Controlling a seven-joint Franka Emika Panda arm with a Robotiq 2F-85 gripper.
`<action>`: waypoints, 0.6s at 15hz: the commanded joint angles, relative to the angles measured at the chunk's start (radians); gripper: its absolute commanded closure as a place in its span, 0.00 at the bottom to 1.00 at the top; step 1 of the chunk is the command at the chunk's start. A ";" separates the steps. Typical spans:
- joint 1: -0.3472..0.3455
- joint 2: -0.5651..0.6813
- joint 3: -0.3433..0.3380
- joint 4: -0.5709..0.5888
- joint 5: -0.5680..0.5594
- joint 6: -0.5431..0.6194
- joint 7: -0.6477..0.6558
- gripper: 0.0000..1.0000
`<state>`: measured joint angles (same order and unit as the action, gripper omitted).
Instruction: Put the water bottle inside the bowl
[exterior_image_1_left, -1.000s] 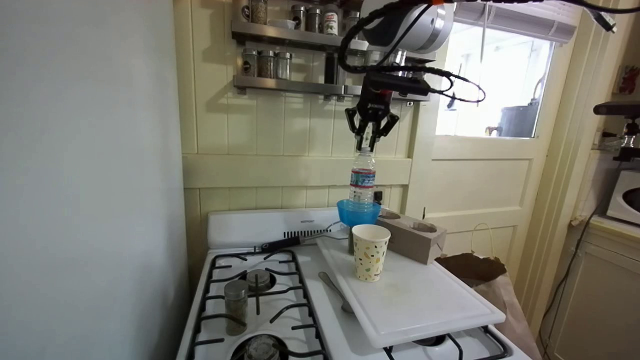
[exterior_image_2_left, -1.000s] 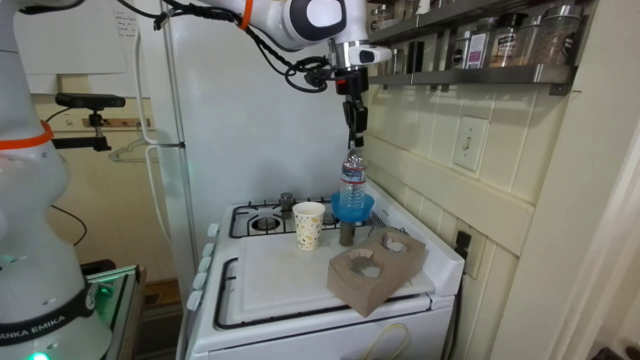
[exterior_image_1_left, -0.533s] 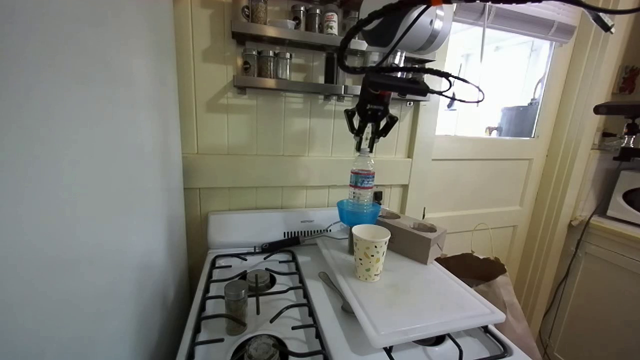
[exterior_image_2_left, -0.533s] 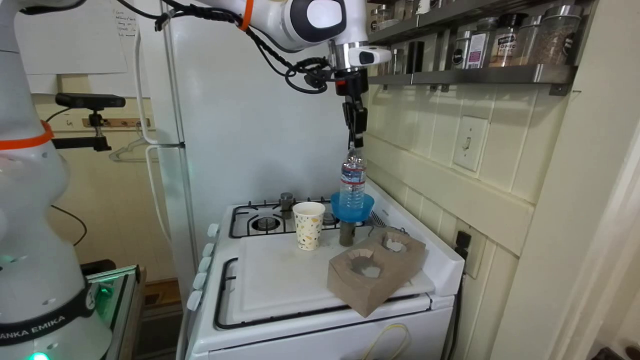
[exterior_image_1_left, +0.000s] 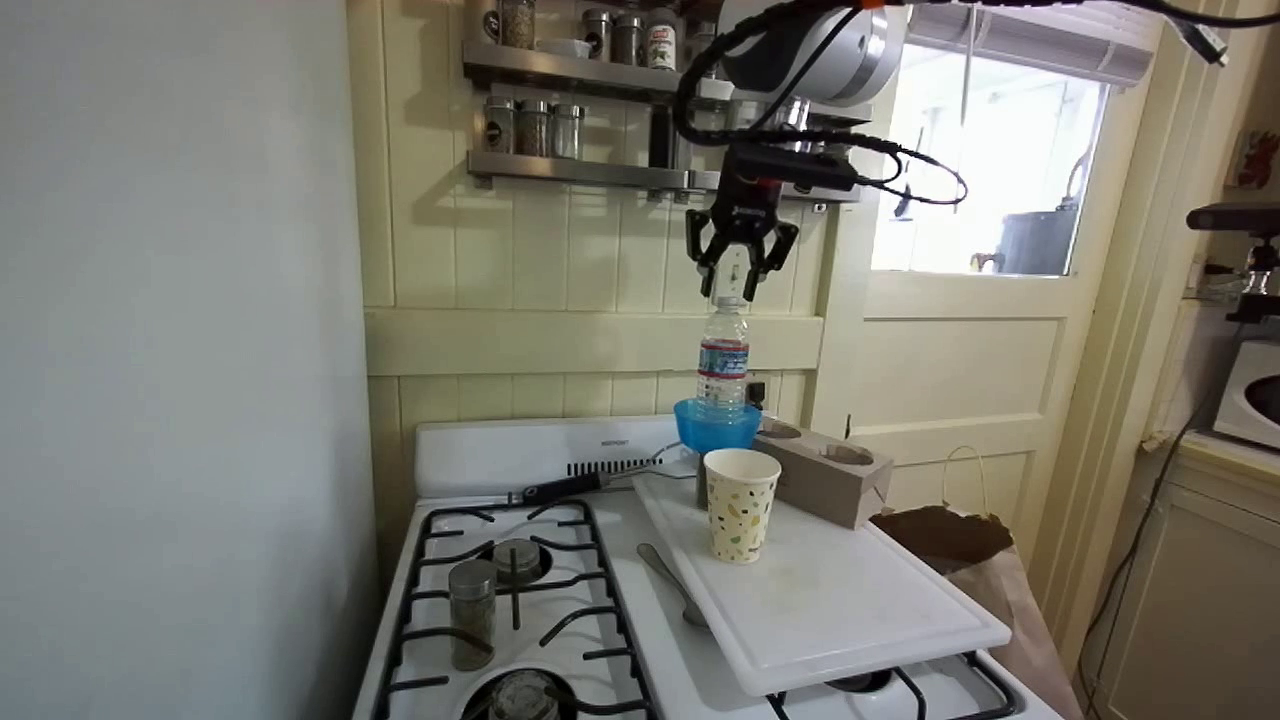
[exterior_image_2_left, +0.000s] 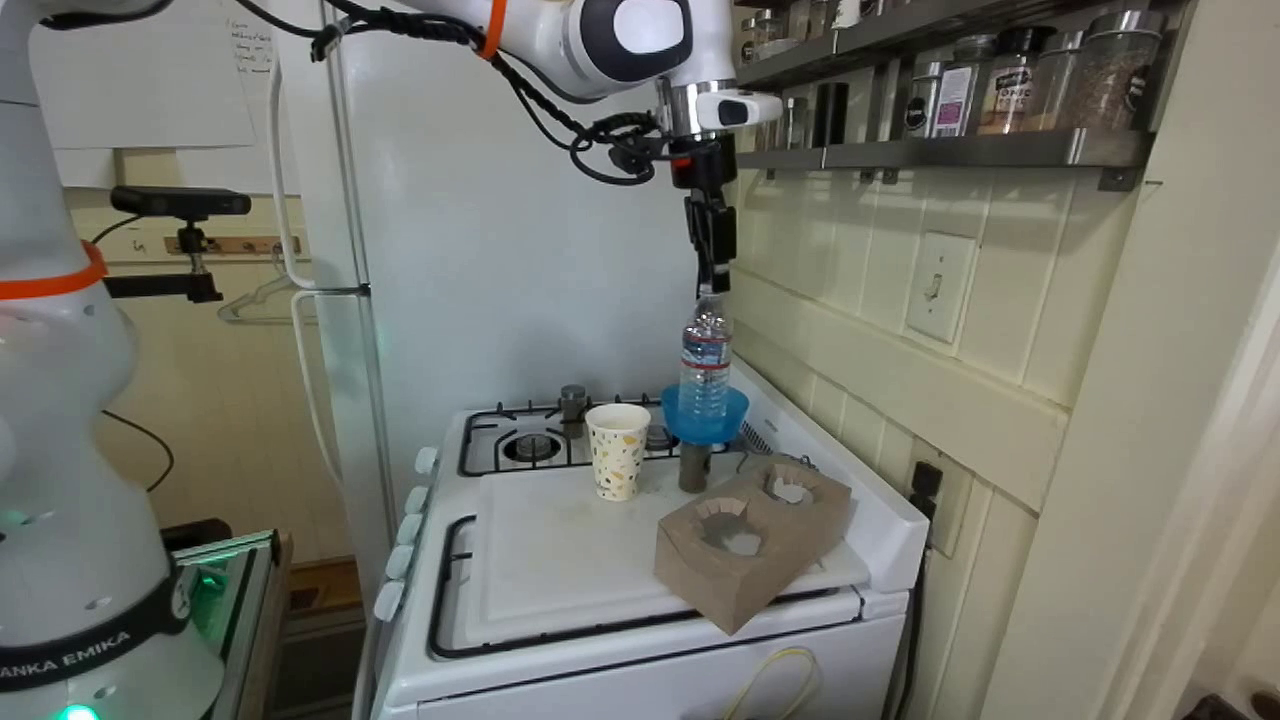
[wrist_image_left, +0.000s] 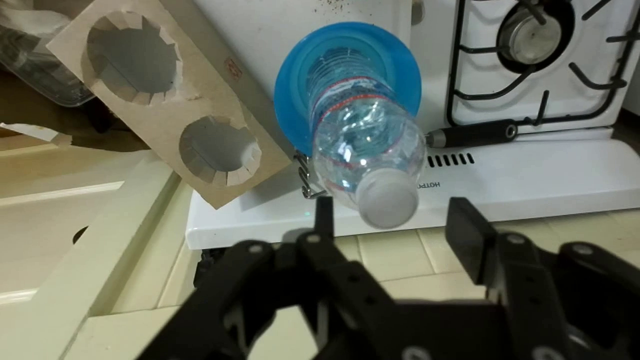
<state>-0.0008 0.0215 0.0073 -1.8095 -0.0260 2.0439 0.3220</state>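
In an exterior view, the clear plastic water bottle (exterior_image_1_left: 723, 358) stands upright inside the blue bowl (exterior_image_1_left: 718, 434); directly above the bowl, the gripper (exterior_image_1_left: 729, 292) has its jaws parted, gripping nothing. In an exterior view, the bowl appears to rest on a dark cylinder (exterior_image_2_left: 695, 468) beneath it. In the wrist view, the fingers (wrist_image_left: 466, 237) stand clear of the white cap (wrist_image_left: 388, 199) on both sides. Placement judged complete; outstanding, withdrawal upward from the bowl

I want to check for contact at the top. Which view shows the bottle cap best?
The wrist view: the bottle cap appears large and uncovered, with the fingers apart. Both exterior views show it only small, close to the fingers.
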 joint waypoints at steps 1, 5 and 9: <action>0.006 -0.005 0.000 -0.004 -0.006 0.016 0.023 0.08; 0.004 -0.021 -0.002 -0.006 -0.007 0.003 0.021 0.00; -0.004 -0.093 -0.011 -0.025 -0.019 -0.031 0.005 0.00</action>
<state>-0.0007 -0.0042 0.0009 -1.8058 -0.0260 2.0440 0.3282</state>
